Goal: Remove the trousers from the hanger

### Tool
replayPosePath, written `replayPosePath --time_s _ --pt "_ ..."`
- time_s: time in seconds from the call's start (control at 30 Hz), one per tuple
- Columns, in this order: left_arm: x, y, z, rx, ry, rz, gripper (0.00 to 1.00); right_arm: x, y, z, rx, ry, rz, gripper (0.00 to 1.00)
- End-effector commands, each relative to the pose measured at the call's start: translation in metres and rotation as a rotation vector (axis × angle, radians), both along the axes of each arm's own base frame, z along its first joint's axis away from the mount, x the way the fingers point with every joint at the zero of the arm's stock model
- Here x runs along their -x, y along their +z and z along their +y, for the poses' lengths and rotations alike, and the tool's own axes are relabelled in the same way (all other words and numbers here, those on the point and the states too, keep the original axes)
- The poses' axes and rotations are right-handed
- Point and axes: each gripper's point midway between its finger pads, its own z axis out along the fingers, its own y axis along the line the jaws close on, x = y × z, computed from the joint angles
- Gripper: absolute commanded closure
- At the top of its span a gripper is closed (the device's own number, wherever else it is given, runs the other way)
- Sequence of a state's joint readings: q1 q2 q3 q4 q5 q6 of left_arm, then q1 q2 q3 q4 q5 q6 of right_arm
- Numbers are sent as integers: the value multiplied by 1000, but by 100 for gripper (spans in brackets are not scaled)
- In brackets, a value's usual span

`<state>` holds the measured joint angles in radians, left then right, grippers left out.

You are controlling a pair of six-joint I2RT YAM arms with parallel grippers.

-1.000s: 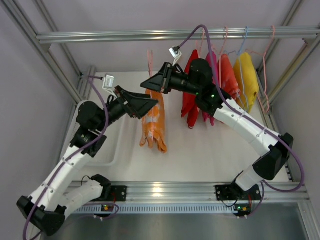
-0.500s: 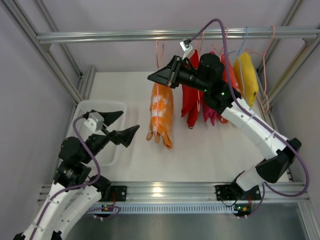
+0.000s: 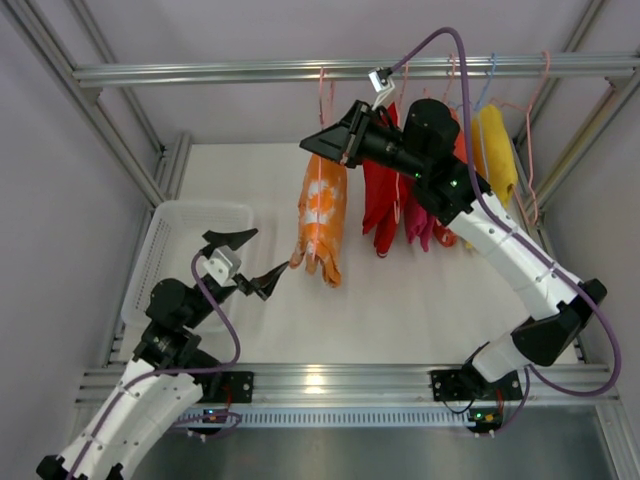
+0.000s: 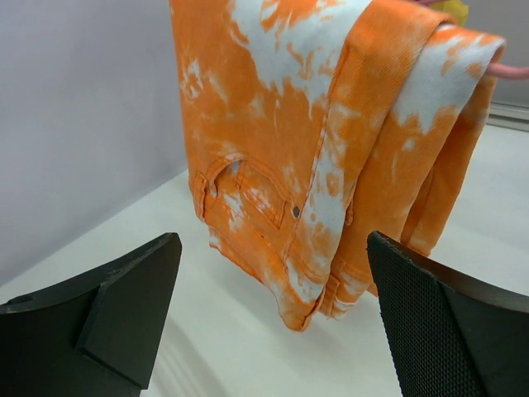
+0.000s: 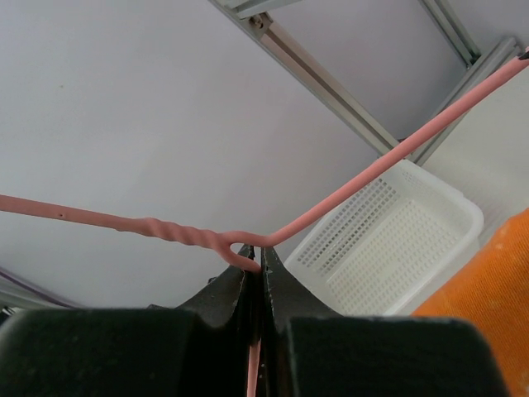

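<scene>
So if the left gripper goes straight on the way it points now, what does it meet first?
Probably the trousers, lower end first: the left gripper is open and they hang dead ahead between its fingers. How far off is unclear.

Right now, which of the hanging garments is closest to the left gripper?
The orange, white-blotched trousers on the pink hanger pinched by the right gripper. They hang ahead of the open left gripper; the red garment and the yellow garment hang farther right.

The trousers [image 4: 273, 124] are matt, finely ribbed cloth, the hanger [image 5: 355, 187] smooth pink wire with a twisted neck, the basket [image 5: 351, 240] white perforated plastic.
</scene>
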<state>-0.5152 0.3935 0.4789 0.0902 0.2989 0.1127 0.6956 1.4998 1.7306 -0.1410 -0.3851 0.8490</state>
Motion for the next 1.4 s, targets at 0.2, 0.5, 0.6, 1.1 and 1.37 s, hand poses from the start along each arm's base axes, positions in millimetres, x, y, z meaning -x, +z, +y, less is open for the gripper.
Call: replayPosePath --time_s 0.2,0.5,0.6,1.1,1.37 --pt "2 50 -28 78 -99 -199 1 -1 84 -25 -148 -55 -190 100" --pt "-10 53 -53 68 -88 -213 1 -7 89 -47 -157 -121 -168 100" --pt "-11 62 -61 105 -95 -210 1 -7 86 -51 -159 -125 -153 100" --pt "-59 75 -68 213 102 -138 7 -2 82 -56 -167 -101 -131 100" --pt "-43 82 -72 257 22 -193 11 -4 80 -57 -167 -98 -124 100"
